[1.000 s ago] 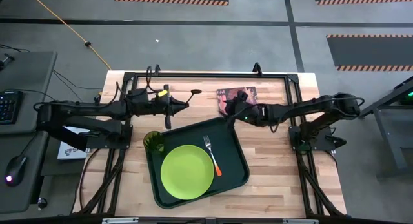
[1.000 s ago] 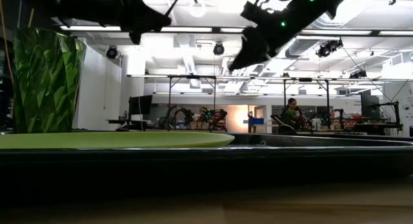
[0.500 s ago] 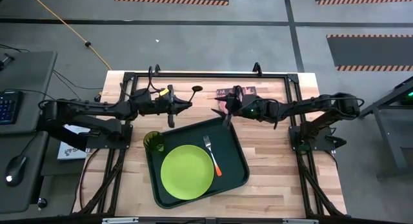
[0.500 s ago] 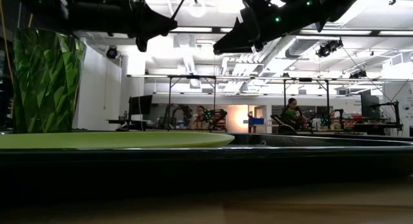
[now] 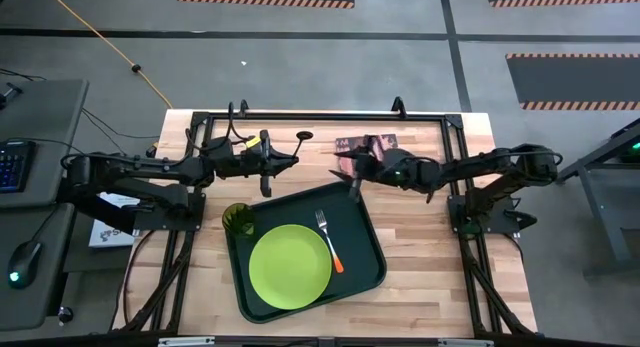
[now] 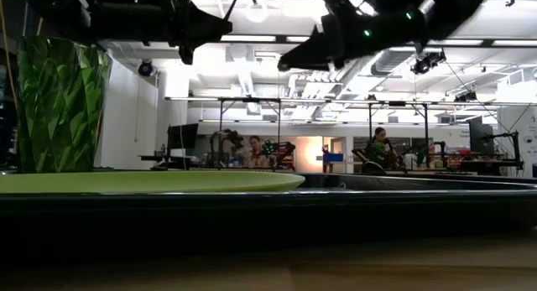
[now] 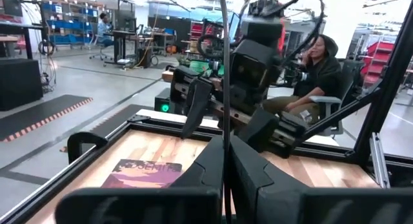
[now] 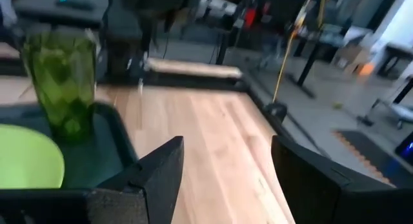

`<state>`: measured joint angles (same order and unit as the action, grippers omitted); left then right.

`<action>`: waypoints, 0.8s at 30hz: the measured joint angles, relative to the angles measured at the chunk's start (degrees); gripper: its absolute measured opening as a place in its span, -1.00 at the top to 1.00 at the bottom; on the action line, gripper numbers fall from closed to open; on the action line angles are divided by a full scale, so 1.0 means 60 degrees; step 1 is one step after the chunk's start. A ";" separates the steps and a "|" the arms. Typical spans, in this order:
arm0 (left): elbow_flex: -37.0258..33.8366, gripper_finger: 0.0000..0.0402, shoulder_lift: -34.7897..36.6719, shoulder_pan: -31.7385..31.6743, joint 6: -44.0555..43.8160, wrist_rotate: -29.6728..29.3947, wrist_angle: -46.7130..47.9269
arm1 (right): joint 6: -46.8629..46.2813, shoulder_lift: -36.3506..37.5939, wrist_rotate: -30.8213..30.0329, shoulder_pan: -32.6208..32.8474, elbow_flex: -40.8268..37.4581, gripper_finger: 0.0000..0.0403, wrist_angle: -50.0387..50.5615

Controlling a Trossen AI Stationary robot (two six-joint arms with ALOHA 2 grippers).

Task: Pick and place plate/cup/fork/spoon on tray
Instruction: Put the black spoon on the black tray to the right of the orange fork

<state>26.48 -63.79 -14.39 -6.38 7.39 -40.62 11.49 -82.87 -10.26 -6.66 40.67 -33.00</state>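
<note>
The dark-green tray [image 5: 365, 272] lies mid-table. On it rest the lime-green plate [image 5: 290, 267], the orange-handled fork [image 5: 331, 243] to the plate's right, and the green cup [image 5: 237, 219], upright in the tray's far left corner. My left gripper [image 5: 288, 165] hovers above the tray's far edge, shut on the dark spoon [image 5: 303, 138]. My right gripper [image 5: 345, 177] faces it from the right, open and empty [image 8: 226, 166], also above the tray's far edge. My left gripper pinches the spoon's thin handle [image 7: 224, 121] between its two fingers. They come in level from the table's left and lie across the handle. The spoon sticks up out of the fingers, its bowl [image 5: 303, 138] leaning toward the far edge, clear of table and tray.
A small reddish book [image 5: 362, 146] lies on the wood beyond the right gripper. A black frame rail [image 5: 320, 115] runs along the table's far edge and sides. Bare wood lies right of the tray. A person [image 7: 319, 75] sits beyond the table.
My right gripper has tipped up from pointing steeply down to nearly level, its tips edging toward the table's left; it stays open. My left gripper has stayed about level with the spoon still in it.
</note>
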 joint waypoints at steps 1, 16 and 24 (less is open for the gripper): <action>0.0000 1.00 0.0000 0.0000 0.0002 -0.0001 0.0000 | -0.0008 0.0021 -0.0033 -0.0068 -0.0354 -0.13 -0.0726; 0.0247 1.00 -0.3341 0.0087 -0.0838 0.0295 -0.3726 | -0.1840 0.0168 0.1242 -0.0413 -0.1681 -0.13 -0.5243; 0.1204 1.00 -0.4702 0.0216 -0.1160 0.1034 -0.3792 | -0.1240 0.0168 0.1062 -0.0235 -0.1240 -0.13 -0.5097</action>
<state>33.70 -92.00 -13.09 -13.34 13.59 -63.38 4.05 -81.87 -3.88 -8.08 33.24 -63.58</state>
